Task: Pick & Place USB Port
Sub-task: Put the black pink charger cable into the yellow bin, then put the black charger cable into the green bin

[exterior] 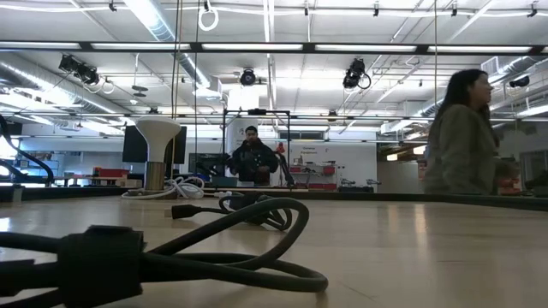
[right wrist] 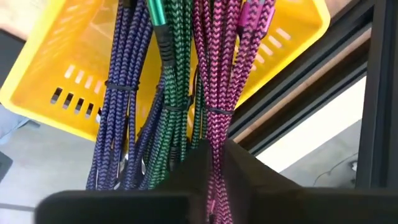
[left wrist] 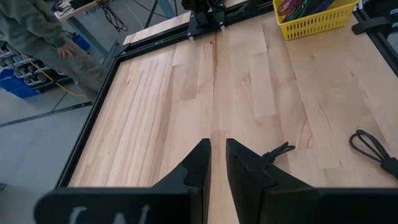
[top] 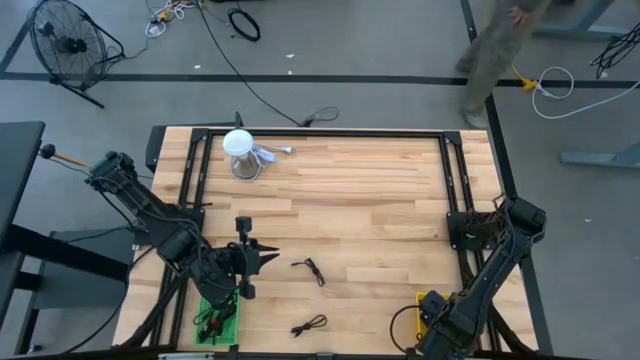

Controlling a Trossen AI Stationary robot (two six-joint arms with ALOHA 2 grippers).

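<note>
My right gripper (right wrist: 214, 171) is over the yellow basket (right wrist: 62, 68) at the table's near right corner (top: 428, 305). The basket holds tied bundles of braided cables: purple (right wrist: 121, 93), green (right wrist: 171, 81) and pink (right wrist: 214, 81). The gripper is shut on the pink bundle. My left gripper (left wrist: 217, 163) is slightly open and empty, low over the table at the near left (top: 264, 258). It points toward a small black cable (top: 311, 270) that lies flat on the wood, also seen in the left wrist view (left wrist: 277, 151). My right gripper pinches the pink braided bundle (right wrist: 215, 146) between its two fingers, coming from above into the basket. The fingers lie along the bundle. Its far part lies in the basket among the other cables. The fingers themselves hide the exact place of contact.
A second black cable (top: 309, 325) lies near the front edge, large in the low view (exterior: 171, 257). A green basket (top: 218, 320) sits at the near left. A white cup-like object (top: 240, 152) with a white cable stands at the far left. People (exterior: 462, 137) stand beyond the table.
</note>
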